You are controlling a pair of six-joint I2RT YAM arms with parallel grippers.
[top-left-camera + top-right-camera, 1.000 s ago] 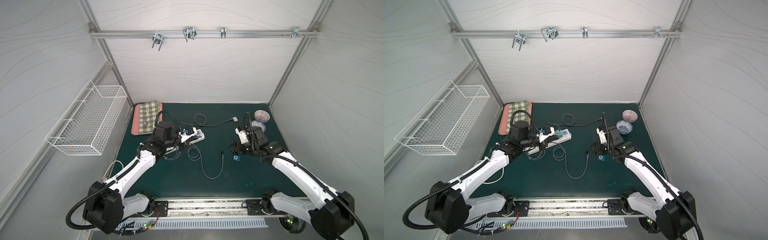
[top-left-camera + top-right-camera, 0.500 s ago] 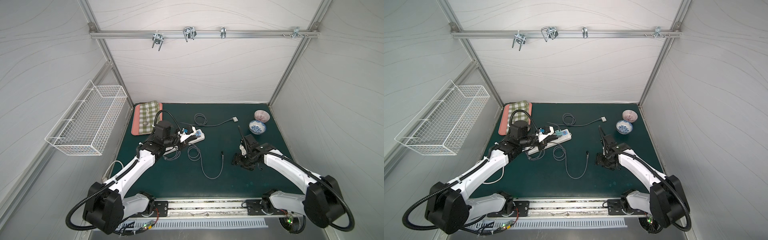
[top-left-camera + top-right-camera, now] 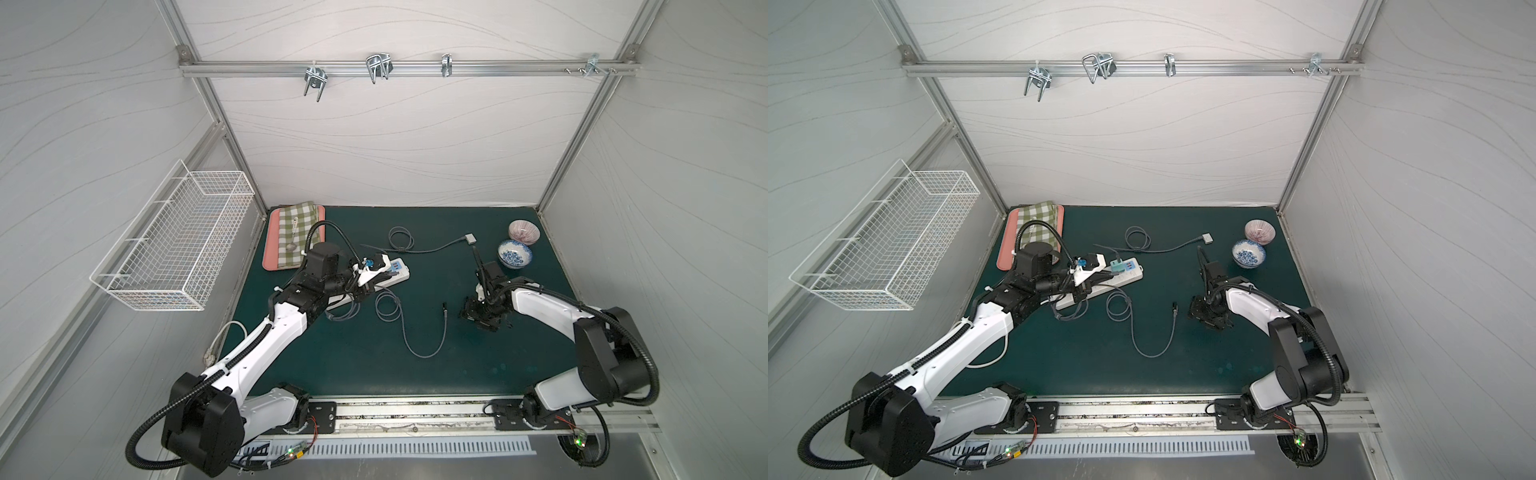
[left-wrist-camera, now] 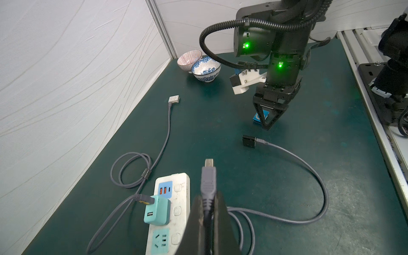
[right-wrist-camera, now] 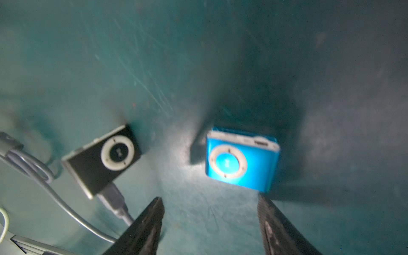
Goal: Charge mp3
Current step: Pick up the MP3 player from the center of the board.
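Right wrist view: the right end effector (image 5: 209,198) hangs over the green surface (image 5: 110,66), jaws wide and holding nothing. The blue mp3 player (image 5: 241,161) lies flat just ahead of its fingertips, nearer one finger. A black mp3 player (image 5: 102,161) with a cable plugged in lies outside the jaws. Left wrist view: the left end effector (image 4: 207,195) is clamped on a grey cable plug (image 4: 208,176), which juts past its tips above the power strip (image 4: 184,198).

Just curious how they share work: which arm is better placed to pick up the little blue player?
Right. The right fingers are open right by the blue player; the left fingers are shut on the cable plug.
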